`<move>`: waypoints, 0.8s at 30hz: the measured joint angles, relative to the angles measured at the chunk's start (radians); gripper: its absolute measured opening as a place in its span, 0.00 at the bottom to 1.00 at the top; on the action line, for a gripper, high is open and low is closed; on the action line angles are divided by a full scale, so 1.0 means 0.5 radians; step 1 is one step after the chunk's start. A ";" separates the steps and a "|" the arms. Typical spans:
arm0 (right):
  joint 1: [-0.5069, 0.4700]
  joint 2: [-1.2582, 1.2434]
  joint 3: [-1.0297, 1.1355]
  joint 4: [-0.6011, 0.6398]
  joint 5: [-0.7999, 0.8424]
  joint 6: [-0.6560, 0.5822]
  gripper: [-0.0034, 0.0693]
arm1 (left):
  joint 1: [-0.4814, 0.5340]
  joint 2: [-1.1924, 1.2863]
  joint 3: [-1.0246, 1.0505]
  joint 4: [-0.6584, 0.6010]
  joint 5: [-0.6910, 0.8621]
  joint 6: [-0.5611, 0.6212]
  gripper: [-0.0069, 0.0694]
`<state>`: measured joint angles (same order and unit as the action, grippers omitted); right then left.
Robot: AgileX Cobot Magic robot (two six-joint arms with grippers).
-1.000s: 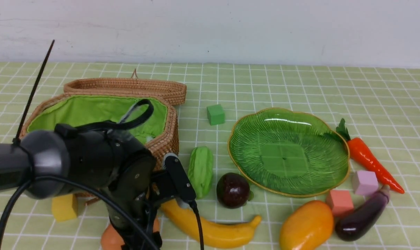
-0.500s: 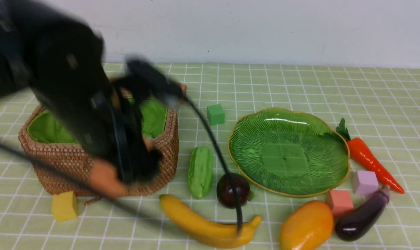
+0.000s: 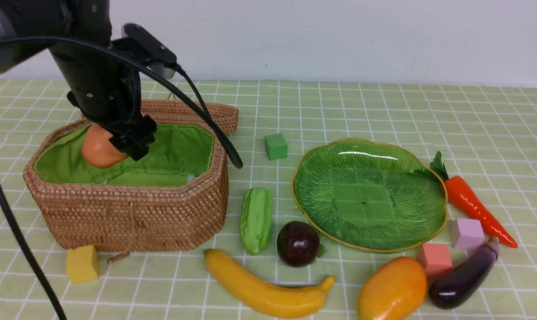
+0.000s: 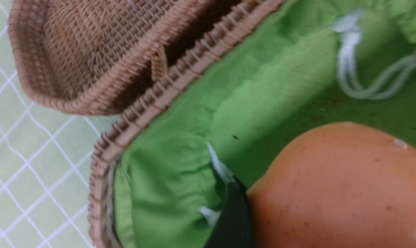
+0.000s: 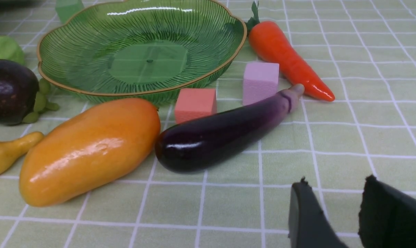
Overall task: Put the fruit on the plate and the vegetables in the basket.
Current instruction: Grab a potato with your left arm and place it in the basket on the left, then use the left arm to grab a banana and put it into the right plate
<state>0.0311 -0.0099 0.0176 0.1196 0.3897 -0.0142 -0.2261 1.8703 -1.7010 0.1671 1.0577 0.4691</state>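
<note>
Tan-orange toy potato [image 3: 98, 149]: clamped in your left gripper [image 3: 117, 144], hanging over the left part of the octagonal woven wicker basket [image 3: 130, 213], about rim level above the green fabric lining [image 3: 179, 146]. Can't tell if it touches the lining. Matching woven lid [image 3: 161, 111] lies on the basket's far side, out of the way.

Handling guess: hard, smooth, rounded, light. The jaws span its fat middle, so it could squirt sideways if you twist. The lining looks soft, so a low release should do.

Right gripper [image 5: 335, 181]: jaws apart, nothing between them, low over the cloth at near right.

Not yet sorted: light green ridged gourd [image 3: 256, 218], orange carrot with green top [image 3: 472, 206] and long glossy purple eggplant [image 3: 463, 275], all on the table. Wide green ribbed glass plate [image 3: 366, 200] holds nothing; long yellow banana [image 3: 264, 289], oval orange-yellow mango [image 3: 391, 289] and round dark purple fruit [image 3: 298, 243] lie near it.

Eggplant: likely slippery and tapered. Take it across mid-body, not the stem end. Salmon cube [image 3: 434, 258] and pink cube [image 3: 466, 233] sit just beside it, so come from above. The plate is glass: place, don't drop.
</note>
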 joint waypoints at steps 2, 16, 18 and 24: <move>0.000 0.000 0.000 0.000 0.000 0.000 0.38 | 0.000 0.021 -0.004 0.026 -0.025 -0.002 0.86; 0.000 0.000 0.000 0.000 0.000 0.000 0.38 | 0.000 -0.210 -0.005 -0.004 0.046 -0.203 0.94; 0.000 0.000 0.000 0.000 0.000 0.000 0.38 | -0.011 -0.288 -0.005 -0.050 0.119 -0.270 0.89; 0.000 0.000 0.000 0.000 0.000 0.000 0.38 | -0.234 -0.532 0.063 -0.388 0.350 -0.317 0.33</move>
<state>0.0311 -0.0099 0.0176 0.1196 0.3897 -0.0142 -0.3429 1.6041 -1.6694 -0.0269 1.2327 0.3105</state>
